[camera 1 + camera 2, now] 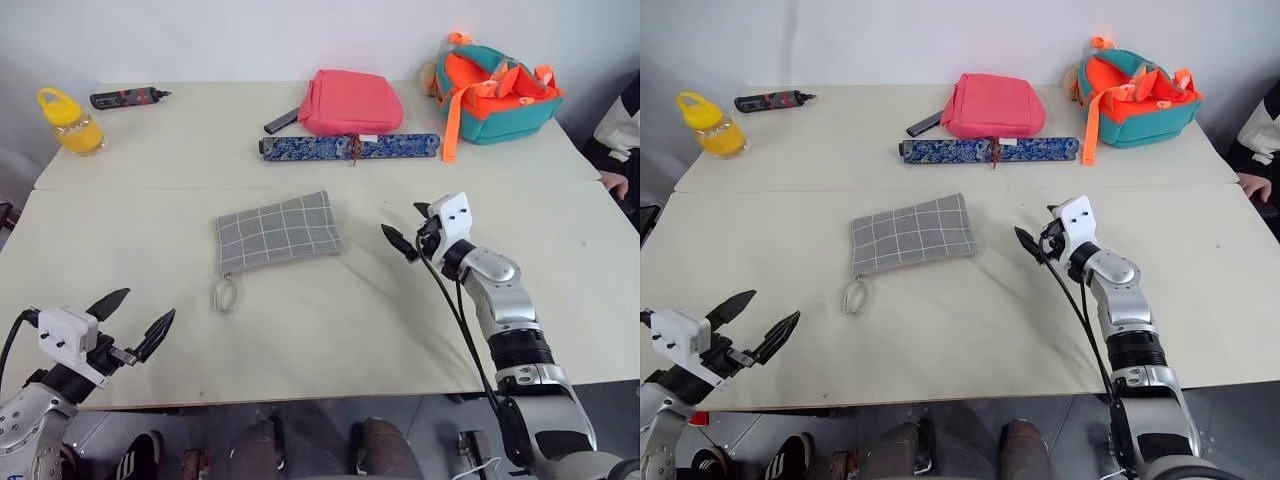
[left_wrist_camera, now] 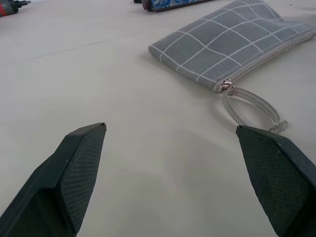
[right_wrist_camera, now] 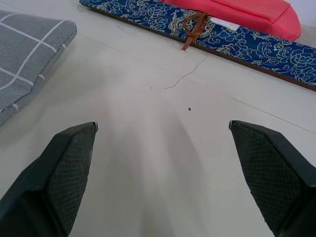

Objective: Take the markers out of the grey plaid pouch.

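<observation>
The grey plaid pouch [image 1: 277, 231] is judged soft and light; its loop pull [image 1: 224, 293] is best pinched. Both jaws are spread apart, empty.

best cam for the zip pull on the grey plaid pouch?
Left wrist view: the pale loop pull lies close, its ring visibly attached at the corner of the grey plaid pouch, zip shut. Both eye views show the pull as a small loop below the pouch's near-left corner. The right wrist view catches the pouch's other end, without the pull.
</observation>
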Controlling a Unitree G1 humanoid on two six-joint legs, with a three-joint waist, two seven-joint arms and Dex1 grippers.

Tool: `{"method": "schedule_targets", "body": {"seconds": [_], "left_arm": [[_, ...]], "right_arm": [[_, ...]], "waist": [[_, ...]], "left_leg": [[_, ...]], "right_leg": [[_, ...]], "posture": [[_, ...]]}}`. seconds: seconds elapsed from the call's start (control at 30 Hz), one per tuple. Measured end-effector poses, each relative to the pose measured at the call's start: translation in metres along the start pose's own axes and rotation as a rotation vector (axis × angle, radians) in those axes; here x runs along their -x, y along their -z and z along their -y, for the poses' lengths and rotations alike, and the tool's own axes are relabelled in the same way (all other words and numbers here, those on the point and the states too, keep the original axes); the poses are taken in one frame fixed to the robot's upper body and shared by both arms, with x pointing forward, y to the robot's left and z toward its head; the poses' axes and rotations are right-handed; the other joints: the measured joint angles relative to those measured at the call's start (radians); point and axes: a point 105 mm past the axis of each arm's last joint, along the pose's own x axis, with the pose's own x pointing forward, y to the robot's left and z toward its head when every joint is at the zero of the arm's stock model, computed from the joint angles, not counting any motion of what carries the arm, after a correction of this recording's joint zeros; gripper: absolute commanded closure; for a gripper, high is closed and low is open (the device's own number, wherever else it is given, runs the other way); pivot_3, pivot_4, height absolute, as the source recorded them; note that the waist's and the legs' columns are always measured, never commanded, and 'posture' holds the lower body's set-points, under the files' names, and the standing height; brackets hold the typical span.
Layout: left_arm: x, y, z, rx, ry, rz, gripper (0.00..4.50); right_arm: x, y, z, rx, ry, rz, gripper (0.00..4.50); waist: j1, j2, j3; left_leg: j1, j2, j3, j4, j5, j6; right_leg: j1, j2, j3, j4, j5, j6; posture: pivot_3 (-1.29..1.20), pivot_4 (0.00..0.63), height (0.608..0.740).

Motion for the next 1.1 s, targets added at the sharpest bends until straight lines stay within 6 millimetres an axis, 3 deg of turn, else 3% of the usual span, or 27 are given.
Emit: {"method": "schedule_targets", "body": {"seconds": [0.17,0.37,0.47,0.67,0.83,0.97,1.1], "left_arm": [[-0.002,-0.003,-0.002,-0.020,-0.006,0.018,0.02],[-0.008,-0.009,-0.007,-0.046,-0.010,0.037,0.02],[-0.014,-0.011,-0.012,-0.064,-0.023,0.061,0.00],[-0.040,-0.020,-0.019,-0.173,-0.007,0.093,0.00],[-0.067,-0.024,-0.036,-0.360,-0.011,0.075,0.00],[-0.080,-0.015,-0.035,-0.425,0.034,0.058,0.00],[-0.094,-0.013,-0.034,-0.487,0.083,0.055,0.00]], "right_arm": [[-0.001,-0.003,-0.006,0.000,-0.011,0.012,0.04],[-0.012,-0.017,-0.031,-0.005,-0.078,0.055,0.04],[-0.019,-0.022,-0.042,-0.037,-0.102,0.083,0.68],[-0.045,-0.043,-0.082,0.009,-0.205,0.136,2.77],[-0.068,-0.051,-0.096,-0.006,-0.206,0.140,4.47],[-0.079,-0.034,-0.109,0.050,-0.198,0.076,4.47],[-0.085,-0.017,-0.109,0.065,-0.154,0.010,4.47]], "waist": [[0.000,0.000,0.000],[-0.001,0.000,0.000],[-0.001,0.000,0.000],[-0.001,0.000,0.000],[-0.002,0.000,0.000],[-0.004,0.000,0.000],[-0.004,0.000,0.000]], "left_leg": [[0.000,0.000,0.000,0.000,0.000,0.000],[0.000,0.000,0.001,0.000,0.000,0.000],[0.000,0.000,0.001,0.000,0.000,0.000],[0.000,0.000,0.001,0.000,0.000,0.000],[0.000,0.000,0.002,-0.001,0.001,-0.001],[-0.001,0.000,0.003,-0.003,0.001,-0.001],[-0.001,0.000,0.005,-0.002,0.001,-0.002]], "right_leg": [[0.000,0.000,0.001,0.000,0.000,0.000],[-0.001,0.000,0.001,0.000,0.000,0.000],[-0.001,0.000,0.001,0.000,0.000,0.000],[-0.002,0.000,0.001,0.002,0.000,0.000],[-0.002,0.001,0.001,0.003,0.000,0.000],[-0.003,0.001,0.001,0.003,0.000,0.000],[-0.003,0.001,0.001,0.003,0.000,0.000]], "posture": [[0.00,0.150,0.740],[0.00,0.150,0.740],[0.00,0.150,0.740],[0.00,0.150,0.740],[0.00,0.150,0.740],[0.00,0.150,0.740],[0.00,0.150,0.740]]}}
